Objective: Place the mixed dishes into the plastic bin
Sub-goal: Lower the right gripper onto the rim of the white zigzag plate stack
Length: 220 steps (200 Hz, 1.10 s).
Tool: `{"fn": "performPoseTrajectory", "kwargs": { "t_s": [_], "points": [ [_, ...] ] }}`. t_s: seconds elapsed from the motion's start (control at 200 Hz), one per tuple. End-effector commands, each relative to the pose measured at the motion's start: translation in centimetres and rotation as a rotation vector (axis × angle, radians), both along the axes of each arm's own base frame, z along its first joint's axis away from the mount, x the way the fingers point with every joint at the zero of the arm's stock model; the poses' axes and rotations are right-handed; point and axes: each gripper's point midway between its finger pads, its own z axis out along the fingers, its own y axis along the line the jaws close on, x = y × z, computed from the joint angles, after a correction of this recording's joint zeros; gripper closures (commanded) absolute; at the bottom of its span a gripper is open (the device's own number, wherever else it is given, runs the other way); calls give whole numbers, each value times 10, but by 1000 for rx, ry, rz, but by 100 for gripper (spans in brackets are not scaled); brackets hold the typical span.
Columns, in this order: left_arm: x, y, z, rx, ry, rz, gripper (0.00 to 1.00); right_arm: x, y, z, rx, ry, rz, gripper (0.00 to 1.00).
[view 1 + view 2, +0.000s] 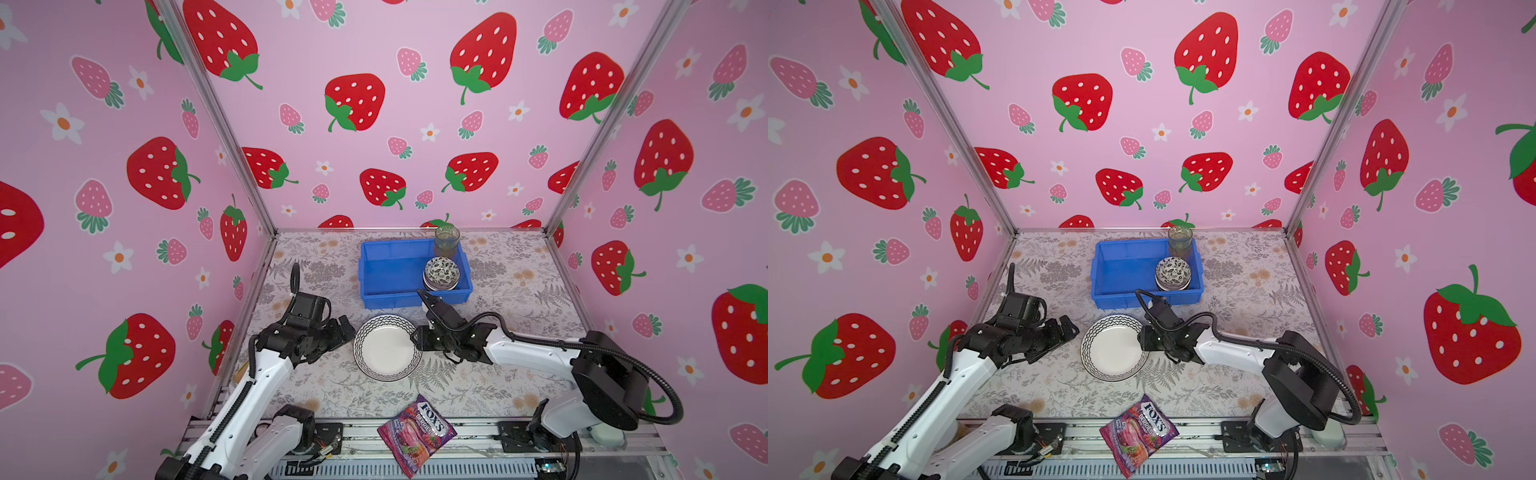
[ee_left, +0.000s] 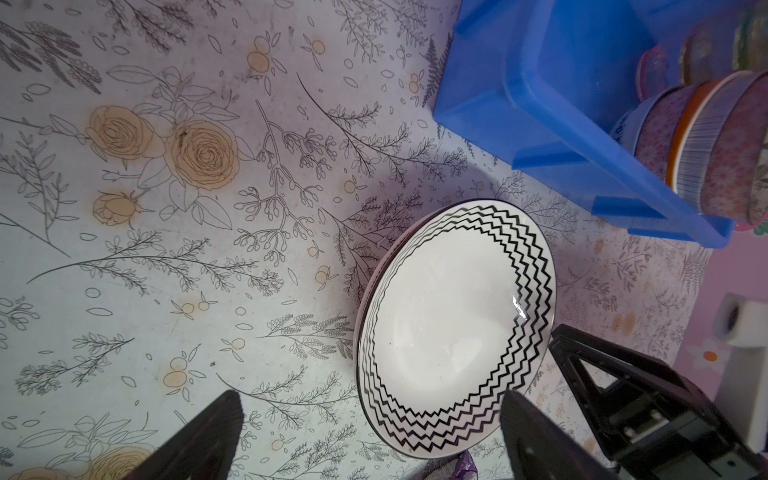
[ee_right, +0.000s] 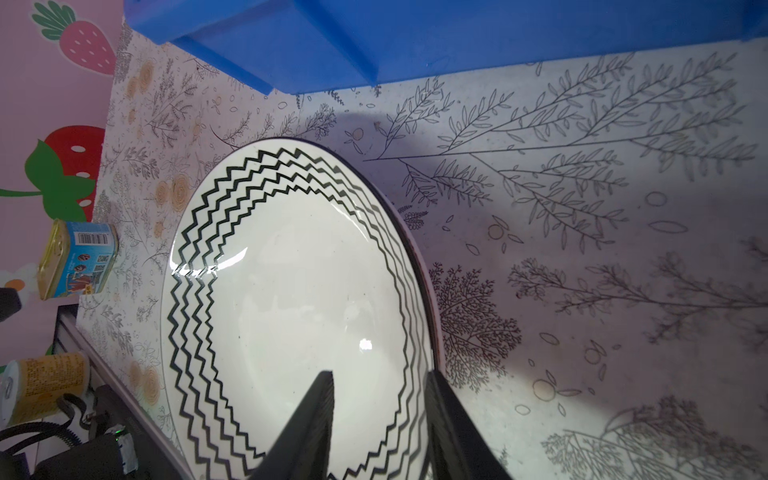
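Your zigzag plate (image 1: 386, 349) lies face up on the floral table (image 1: 511, 286), just in front of the blue bin (image 1: 382, 300) and not touching it. It's round, so there's no long axis to line up on, and its hollow side faces straight up. The bin's long side runs across both top views, slightly skewed. A stack of bowls (image 1: 441, 272) sits in its near right corner, and a green glass (image 1: 447, 241) stands upright at the far right corner.

Your right gripper (image 1: 417, 337) is at the plate's right edge, reaching in from the right. In the right wrist view one finger (image 3: 316, 415) lies over the white inside and the other sits outside the rim, so the rim is between the jaws. Whether they actually pinch it, I cannot tell.

Your left gripper (image 1: 347, 330) hovers just off the plate's left edge. Its jaws are spread wide with nothing between them.
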Motion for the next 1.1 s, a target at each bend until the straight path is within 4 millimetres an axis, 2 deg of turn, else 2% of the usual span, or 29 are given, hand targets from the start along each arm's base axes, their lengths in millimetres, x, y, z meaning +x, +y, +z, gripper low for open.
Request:
{"fn": "performPoseTrajectory", "kwargs": {
  "t_s": [0.0,0.24,0.37,0.665,0.855,1.096],
  "points": [
    [1,1,-1,-10,8,16,1,5,-3,8,-19,-28,-19,59],
    [5,-2,-4,-15,16,11,1,2,-5,-4,-47,-9,-12,57],
    [6,-2,-6,-13,15,8,1,1,-3,-5,-42,-2,-6,58],
    [13,-7,-12,-29,24,-3,1,2,-14,-11,-38,12,-32,58],
    [17,-7,-9,-23,20,-4,1,2,-11,-12,-29,17,-25,58],
    [17,-7,-13,-23,26,-1,1,1,-6,-15,-24,29,0,64]
  ]
}}
